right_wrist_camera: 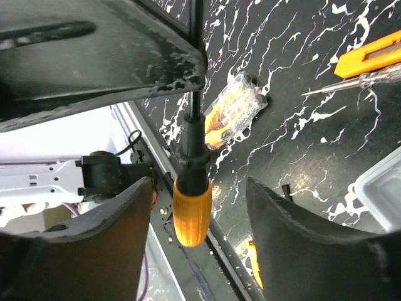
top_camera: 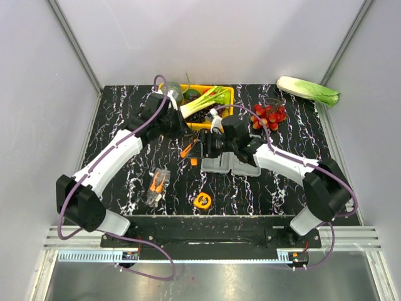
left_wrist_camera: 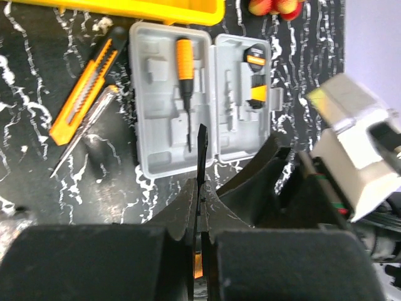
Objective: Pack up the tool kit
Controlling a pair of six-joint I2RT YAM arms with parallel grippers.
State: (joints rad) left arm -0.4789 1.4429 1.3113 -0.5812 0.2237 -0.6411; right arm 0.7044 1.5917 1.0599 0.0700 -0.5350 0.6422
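The grey tool kit case (left_wrist_camera: pixel 163 150) lies open, also in the top view (top_camera: pixel 229 165), with one orange-handled screwdriver (left_wrist_camera: pixel 183 69) in its left half. My left gripper (left_wrist_camera: pixel 200 188) is shut on the black shaft of a second screwdriver, held up just left of the case. In the right wrist view its orange handle (right_wrist_camera: pixel 191 210) hangs between the fingers of my right gripper (right_wrist_camera: pixel 197 188), which is open and not touching it. An orange utility knife (left_wrist_camera: pixel 84 88) and a tester screwdriver (left_wrist_camera: pixel 84 135) lie left of the case. Bagged pliers (top_camera: pixel 156 185) and a yellow tape measure (top_camera: pixel 202 200) lie nearer the bases.
A yellow tray (top_camera: pixel 229 94) of vegetables stands at the back, just behind the case. Red cherry tomatoes (top_camera: pixel 269 116) and a napa cabbage (top_camera: pixel 308 91) lie at the back right. The two arms meet over the table's middle.
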